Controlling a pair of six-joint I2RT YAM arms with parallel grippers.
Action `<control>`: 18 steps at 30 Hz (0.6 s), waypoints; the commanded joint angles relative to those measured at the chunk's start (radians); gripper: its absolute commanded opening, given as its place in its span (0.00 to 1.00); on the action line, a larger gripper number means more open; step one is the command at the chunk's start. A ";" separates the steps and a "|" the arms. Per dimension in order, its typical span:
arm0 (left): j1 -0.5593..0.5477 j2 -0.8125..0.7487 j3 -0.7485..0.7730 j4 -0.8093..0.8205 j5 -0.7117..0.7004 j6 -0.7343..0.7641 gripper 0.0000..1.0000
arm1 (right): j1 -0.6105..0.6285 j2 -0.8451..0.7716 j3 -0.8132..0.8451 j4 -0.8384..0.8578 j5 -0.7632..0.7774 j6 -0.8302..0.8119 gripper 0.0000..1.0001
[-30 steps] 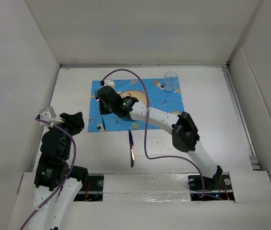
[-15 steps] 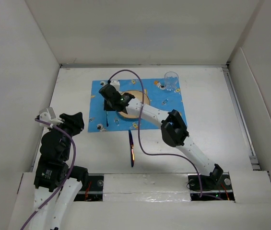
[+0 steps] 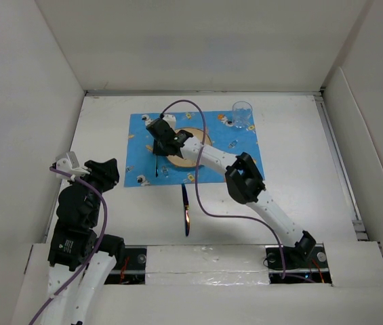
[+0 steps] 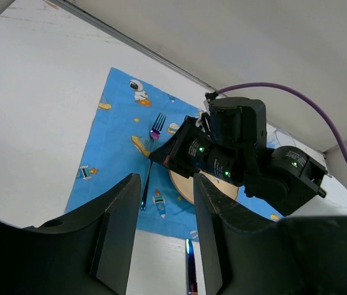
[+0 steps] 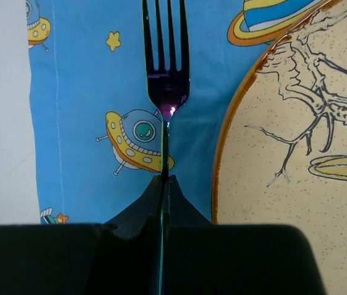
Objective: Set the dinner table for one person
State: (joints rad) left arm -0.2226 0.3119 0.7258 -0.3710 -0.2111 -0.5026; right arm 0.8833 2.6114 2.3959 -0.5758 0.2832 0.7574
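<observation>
On the white counter (image 3: 299, 149), the blue placemat (image 3: 137, 135) lies at centre. At its 9 o'clock side the right end effector (image 5: 164, 184) is clamped on a fork (image 5: 166, 92), tines toward 12 o'clock, just beside the plate (image 3: 198, 135). The left end effector (image 4: 164, 203) hangs at 8 o'clock, fingers spread, holding nothing.
</observation>
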 commanded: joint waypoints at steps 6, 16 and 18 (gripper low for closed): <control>-0.004 0.012 0.003 0.023 0.013 0.003 0.37 | -0.006 -0.004 0.029 0.048 -0.021 -0.003 0.17; -0.004 0.015 0.004 0.021 0.010 0.004 0.38 | 0.003 -0.169 -0.066 0.117 -0.009 -0.044 0.34; -0.004 0.015 0.004 0.023 0.013 0.003 0.37 | 0.029 -0.266 -0.147 0.172 0.000 -0.062 0.31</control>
State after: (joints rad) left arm -0.2226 0.3172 0.7258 -0.3714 -0.2096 -0.5026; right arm 0.8852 2.5332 2.2829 -0.5266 0.2626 0.7300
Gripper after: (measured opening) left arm 0.375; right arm 0.317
